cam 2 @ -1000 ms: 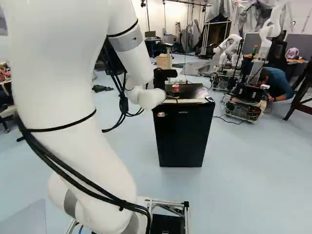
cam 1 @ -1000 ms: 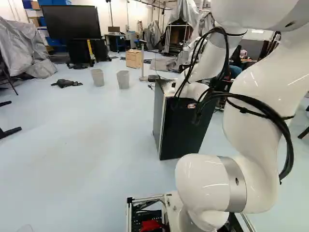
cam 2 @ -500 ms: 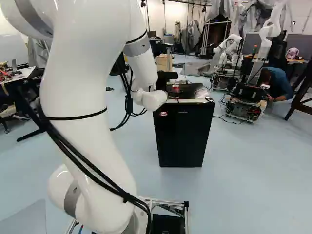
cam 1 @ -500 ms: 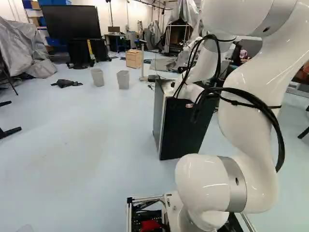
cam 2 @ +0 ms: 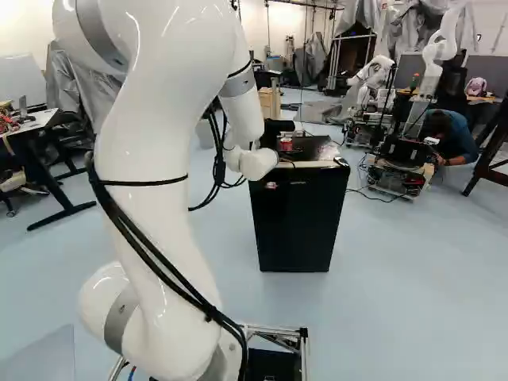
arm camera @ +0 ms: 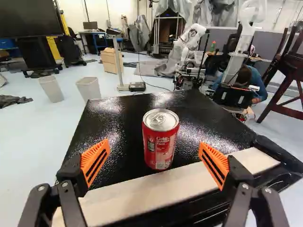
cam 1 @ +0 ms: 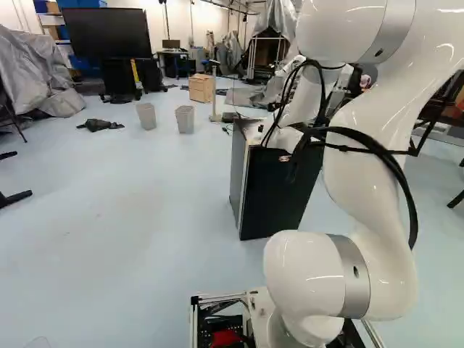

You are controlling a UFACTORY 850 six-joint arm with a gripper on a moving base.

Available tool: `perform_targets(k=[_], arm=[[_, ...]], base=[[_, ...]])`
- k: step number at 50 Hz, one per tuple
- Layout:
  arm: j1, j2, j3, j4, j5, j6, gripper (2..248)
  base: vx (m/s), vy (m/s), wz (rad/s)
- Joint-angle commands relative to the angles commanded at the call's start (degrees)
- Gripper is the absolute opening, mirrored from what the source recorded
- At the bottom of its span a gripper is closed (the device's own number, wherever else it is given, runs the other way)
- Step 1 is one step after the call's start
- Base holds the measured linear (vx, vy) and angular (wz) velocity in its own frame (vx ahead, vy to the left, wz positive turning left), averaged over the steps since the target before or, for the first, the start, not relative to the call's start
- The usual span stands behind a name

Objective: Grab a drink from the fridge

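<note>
The claw (cam 2: 274,129) is standing open over the near edge of the black mini fridge (cam 2: 298,222), its orange pads (arm camera: 96,161) spreading wide on either side of a red Coke can (arm camera: 161,139) and touching neither side. The can is standing upright on the fridge's glossy top, beside a pale strip (arm camera: 175,187) running along that edge. Past the fridge, two wastebaskets (arm camera: 50,89) are standing side by side on the floor, and a wooden cabinet (arm camera: 111,60) is sitting behind a slim post (arm camera: 118,61). A large screen (cam 1: 109,34) is standing farther off, with another robot (cam 2: 403,151) at the right of the right base view. In the left base view, the white arm (cam 1: 370,181) and its black cables (cam 1: 402,185) are hiding the can. In the right base view, the wrist is partly covering the claw. The fridge's inside is staying out of sight.
</note>
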Motion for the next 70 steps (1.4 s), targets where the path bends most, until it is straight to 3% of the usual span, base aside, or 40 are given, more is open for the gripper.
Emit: perform_targets(k=[20,21,26,27,31,32,36,37,41,42,70], arm=[[-0.66,-2.78,-3.52,0.0,0.0,0.0,247],[-0.66,-2.81,-3.55,0.0,0.0,0.0,233],[-0.67,-2.87,-3.62,0.0,0.0,0.0,233],[-0.67,-2.87,-3.63,0.0,0.0,0.0,194],[-0.67,-2.88,-3.63,0.0,0.0,0.0,194],[-0.67,-2.88,-3.63,0.0,0.0,0.0,156],[-0.67,-2.88,-3.63,0.0,0.0,0.0,156],[-0.67,-2.88,-3.63,0.0,0.0,0.0,118],[-0.67,-2.88,-3.63,0.0,0.0,0.0,118],[-0.67,-2.88,-3.63,0.0,0.0,0.0,98],[-0.67,-0.01,-3.46,0.0,0.0,0.0,98]], base=[[0.0,0.0,0.0],[0.0,0.0,0.0],[0.0,0.0,0.0],[0.0,0.0,0.0],[0.0,0.0,0.0],[0.0,0.0,0.0],[0.0,0.0,0.0],[0.0,0.0,0.0],[0.0,0.0,0.0],[0.0,0.0,0.0],[0.0,0.0,0.0]])
